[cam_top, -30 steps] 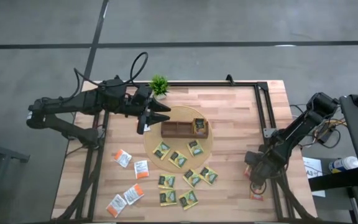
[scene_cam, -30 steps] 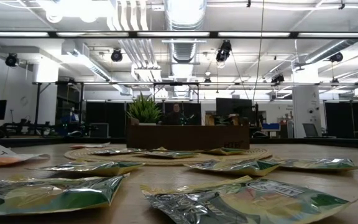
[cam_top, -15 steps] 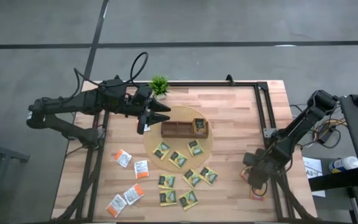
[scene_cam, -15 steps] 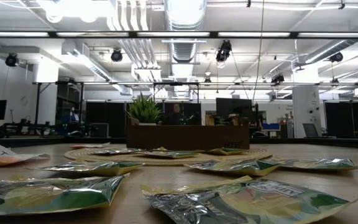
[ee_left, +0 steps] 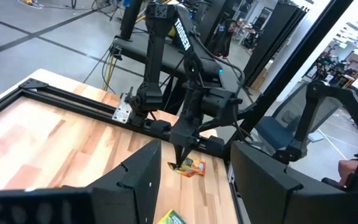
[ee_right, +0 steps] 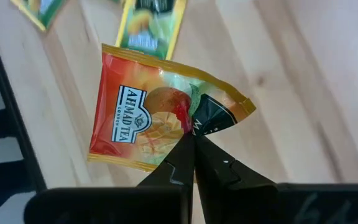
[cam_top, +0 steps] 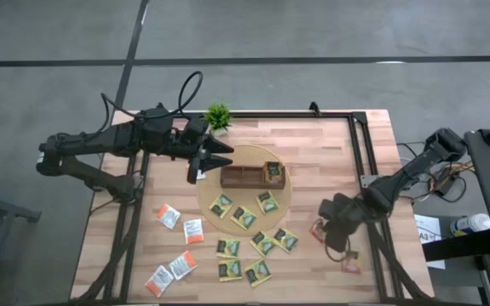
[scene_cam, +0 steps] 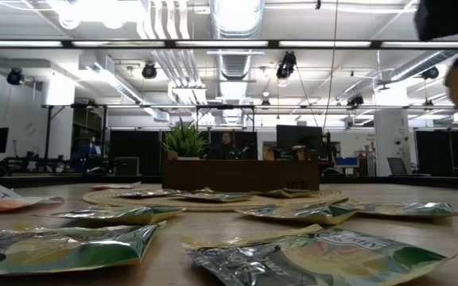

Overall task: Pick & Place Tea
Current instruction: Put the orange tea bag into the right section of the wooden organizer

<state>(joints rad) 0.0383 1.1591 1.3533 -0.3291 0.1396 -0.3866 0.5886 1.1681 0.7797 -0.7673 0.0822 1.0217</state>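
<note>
while the left gripper [cam_top: 213, 158] hangs spread and empty above the brown tray [cam_top: 252, 176], the right gripper [ee_right: 194, 144] is pinched tight on one edge of a red-pink sachet [ee_right: 151, 112], held off the table near its right edge. it looks feather-light, thin and crinkly, likely to flop and slip; an edge pinch like this seems the only hold. other sachets [cam_top: 245, 218] lie scattered mid-table.
</note>
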